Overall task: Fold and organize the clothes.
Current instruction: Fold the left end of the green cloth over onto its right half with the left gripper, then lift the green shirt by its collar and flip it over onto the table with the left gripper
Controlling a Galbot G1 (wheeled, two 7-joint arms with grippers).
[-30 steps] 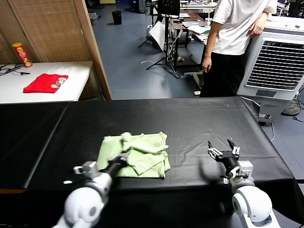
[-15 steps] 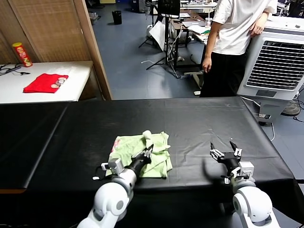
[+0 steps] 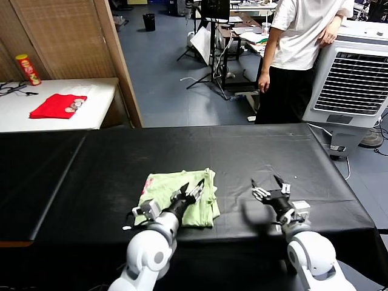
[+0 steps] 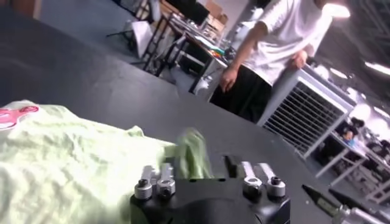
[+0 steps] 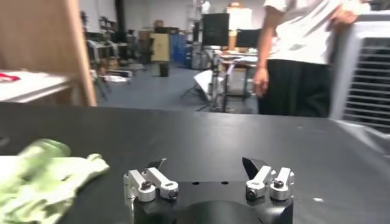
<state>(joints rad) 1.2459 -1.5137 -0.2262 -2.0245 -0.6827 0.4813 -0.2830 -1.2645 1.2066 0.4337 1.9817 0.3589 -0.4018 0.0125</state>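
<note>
Head view shows one green shirt lying folded near the front edge of the black worktop, with the left pincer spread open just over its right side, holding nothing. One right pincer hovers open and empty beside the shirt, apart from it. Risk, as I judge it: a left fingertip could snag loose cloth as the arm pulls away and drag the fold open, or nudge the shirt toward the worktop's near edge.
</note>
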